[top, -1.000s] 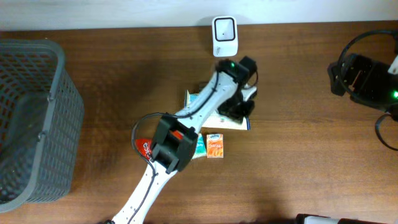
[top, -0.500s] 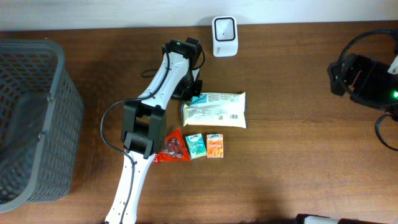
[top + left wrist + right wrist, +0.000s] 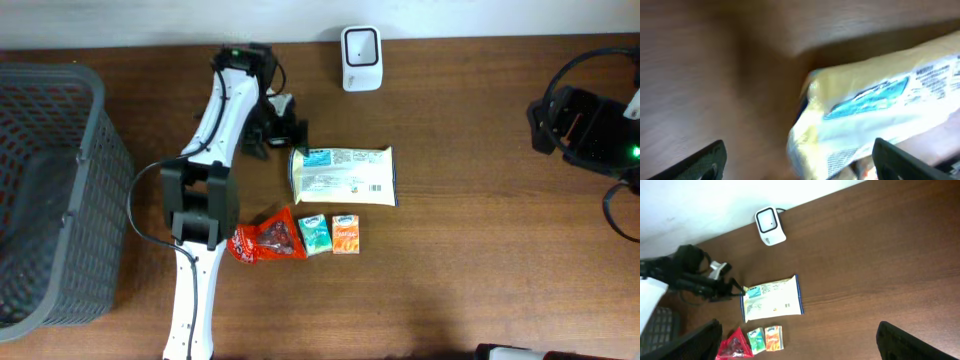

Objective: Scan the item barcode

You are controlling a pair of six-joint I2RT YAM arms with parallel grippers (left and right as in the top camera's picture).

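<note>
Left gripper (image 3: 280, 135), jaws spread and empty, sits just beside one end of the pale packet (image 3: 345, 176); right gripper (image 3: 797, 325), likewise spread, is well apart from it.

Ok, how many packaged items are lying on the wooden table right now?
4: a large pale yellow soft pack at centre, and below it a row: red crinkly packet, small green box, small orange box. The grey mesh basket may hide more.
</note>
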